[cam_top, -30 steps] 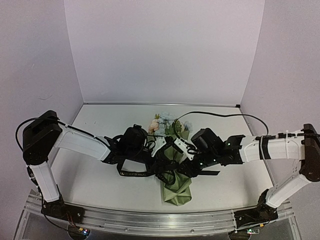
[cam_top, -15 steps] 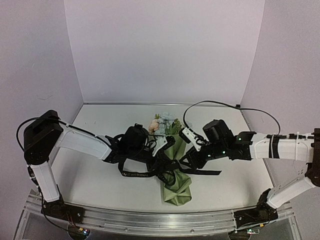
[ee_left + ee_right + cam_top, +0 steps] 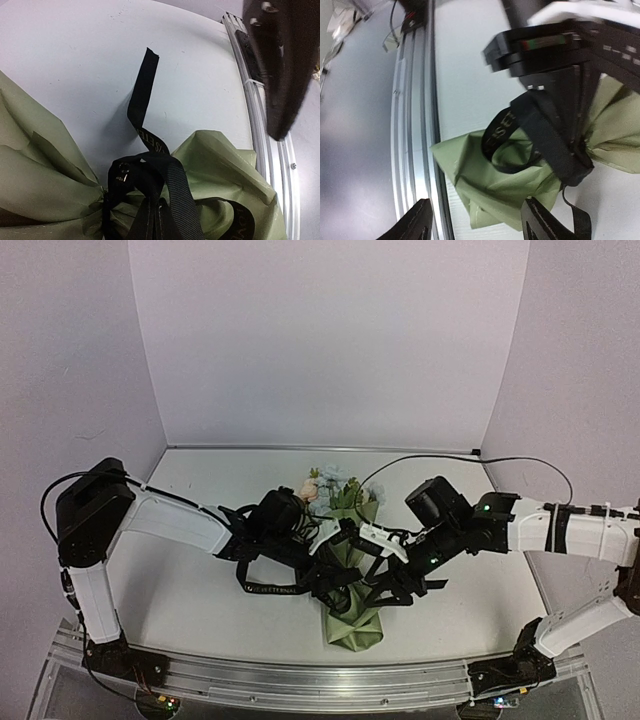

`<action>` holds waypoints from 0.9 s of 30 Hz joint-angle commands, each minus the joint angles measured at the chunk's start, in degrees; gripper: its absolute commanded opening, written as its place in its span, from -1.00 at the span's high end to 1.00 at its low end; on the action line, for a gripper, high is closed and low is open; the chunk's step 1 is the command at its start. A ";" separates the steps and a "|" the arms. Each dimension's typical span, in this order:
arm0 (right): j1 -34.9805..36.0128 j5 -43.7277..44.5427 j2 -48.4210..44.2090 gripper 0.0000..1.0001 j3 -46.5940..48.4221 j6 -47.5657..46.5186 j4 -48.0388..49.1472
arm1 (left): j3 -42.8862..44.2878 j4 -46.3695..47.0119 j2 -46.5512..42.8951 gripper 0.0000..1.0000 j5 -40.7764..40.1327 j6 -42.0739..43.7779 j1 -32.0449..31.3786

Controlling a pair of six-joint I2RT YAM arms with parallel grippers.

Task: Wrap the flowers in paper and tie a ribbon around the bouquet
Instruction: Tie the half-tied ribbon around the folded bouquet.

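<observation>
You have the bouquet (image 3: 352, 618) wrapped near the table's (image 3: 200, 600) front edge, ribbon (image 3: 142, 95) looped round it; left pincer (image 3: 323, 538) closed, right pincer (image 3: 480, 222) apart, knot seemingly unfinished.

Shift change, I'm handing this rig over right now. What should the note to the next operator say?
Left gripper: shut on the ribbon at the bouquet's waist.
Right gripper: open, empty, near the bundle's stem end.
Bouquet: lying on the table between the arms, flowers pointing away from the bases.
Done: flowers wrapped in the green paper; ribbon cinched round the waist, with loops.
Left: cannot tell whether the knot is finished. Check it, tighten, release.
</observation>
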 commanded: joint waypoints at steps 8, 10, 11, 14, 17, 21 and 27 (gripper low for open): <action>3.29 -1.73 4.05 -0.24 6.78 -19.81 -12.02 | 4.98 -4.97 1.97 0.98 3.44 2.05 1.16; 3.33 -1.79 5.54 -0.23 8.22 -21.14 -11.95 | 5.62 -5.85 2.39 0.98 3.63 2.29 1.16; 3.37 -1.74 6.45 -0.23 8.97 -21.80 -11.94 | 5.88 -6.36 2.53 0.98 3.69 2.48 1.16; 3.38 -1.83 9.03 -0.22 10.57 -23.81 -11.99 | 6.16 -6.64 2.65 0.97 3.93 2.70 1.22; 3.41 -1.91 11.24 -0.22 11.88 -25.62 -12.02 | 6.66 -7.02 3.02 0.97 4.29 2.77 1.17; 3.60 -1.59 13.46 -0.20 12.47 -27.58 -12.02 | 7.40 -7.48 3.59 0.97 4.51 2.87 1.20; 4.66 2.41 16.44 -0.10 12.17 -30.57 -8.02 | 8.06 -8.21 4.03 0.98 4.58 3.11 1.21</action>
